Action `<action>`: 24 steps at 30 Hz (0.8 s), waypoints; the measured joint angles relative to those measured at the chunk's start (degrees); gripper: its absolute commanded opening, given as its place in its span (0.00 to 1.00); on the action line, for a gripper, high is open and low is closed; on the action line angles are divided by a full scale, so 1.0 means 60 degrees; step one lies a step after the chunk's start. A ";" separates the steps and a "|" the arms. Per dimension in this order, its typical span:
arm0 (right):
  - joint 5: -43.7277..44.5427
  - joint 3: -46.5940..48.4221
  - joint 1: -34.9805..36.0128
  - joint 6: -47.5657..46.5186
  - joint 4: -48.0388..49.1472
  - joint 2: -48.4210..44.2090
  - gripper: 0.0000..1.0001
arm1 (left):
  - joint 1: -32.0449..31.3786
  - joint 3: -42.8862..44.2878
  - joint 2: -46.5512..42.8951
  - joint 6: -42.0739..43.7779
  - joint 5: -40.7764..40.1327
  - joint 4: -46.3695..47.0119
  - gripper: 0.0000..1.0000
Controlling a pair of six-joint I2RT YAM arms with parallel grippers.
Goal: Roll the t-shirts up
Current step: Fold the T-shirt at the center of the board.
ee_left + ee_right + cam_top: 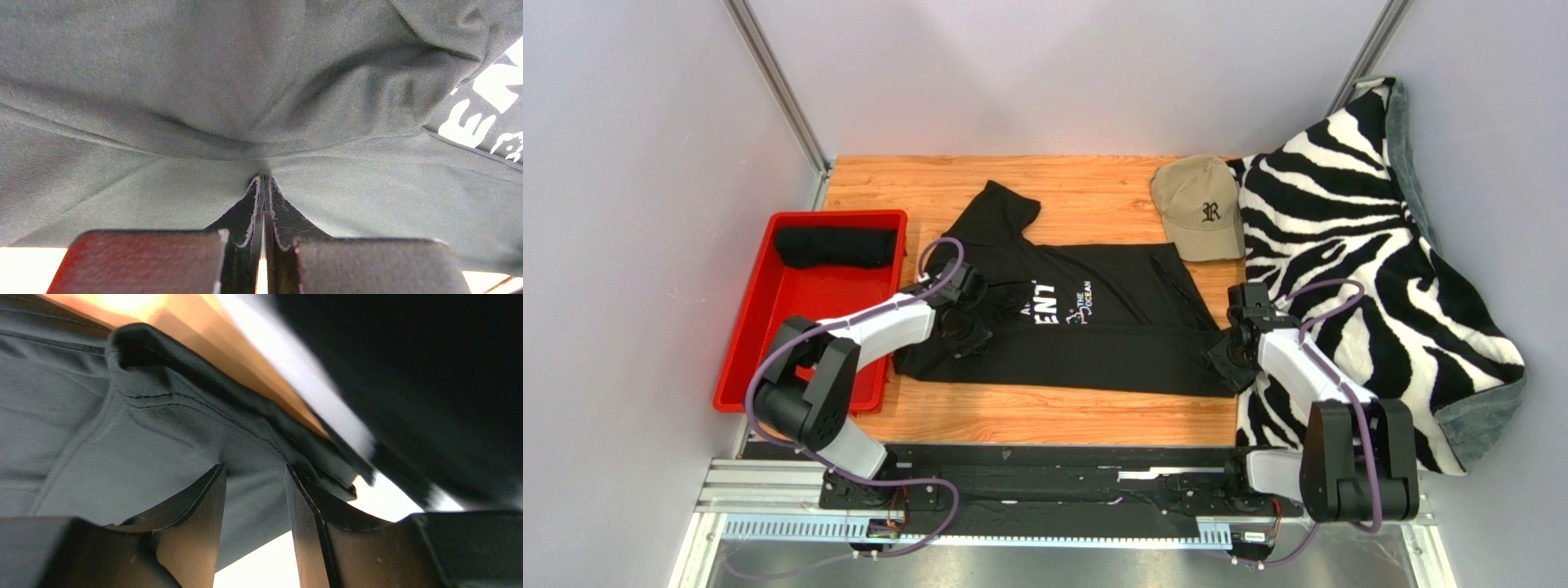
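Left gripper (pixel 263 179): closed, a fold of the black t-shirt (pixel 1112 337) pinched.
Right gripper (pixel 255 468): jaws parted at the shirt's right hem.
Black t-shirt: laid flat on wooden table (pixel 1063 417).
Red tray (pixel 840 221): 1 rolled shirt (pixel 836 246) held.
Far right: cap (pixel 1200 206), zebra blanket (pixel 1357 221).

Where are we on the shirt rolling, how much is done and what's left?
Done: one rolled black shirt lies in the red tray. In hand: the second t-shirt lies spread on the table, unrolled; the left gripper is shut on its cloth, the right gripper sits at its other edge with jaws apart. Left: roll it and probably tray it.
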 measured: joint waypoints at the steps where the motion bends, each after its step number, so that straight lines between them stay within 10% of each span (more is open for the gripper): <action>1: 0.0000 -0.0117 0.0004 0.0044 -0.0204 -0.0215 0.47 | -0.0033 -0.0102 -0.0091 -0.0025 0.0047 0.0011 0.05; 12: 0.0109 0.0823 0.0659 -0.0736 -0.1606 -0.1872 0.48 | -0.0178 -0.0189 -0.1166 0.0346 -0.0171 -0.1792 0.25; 24: 0.0182 0.7610 0.2164 -0.3504 0.0251 0.4688 0.41 | 0.1319 0.7260 0.1851 0.2521 0.0251 -0.2426 0.34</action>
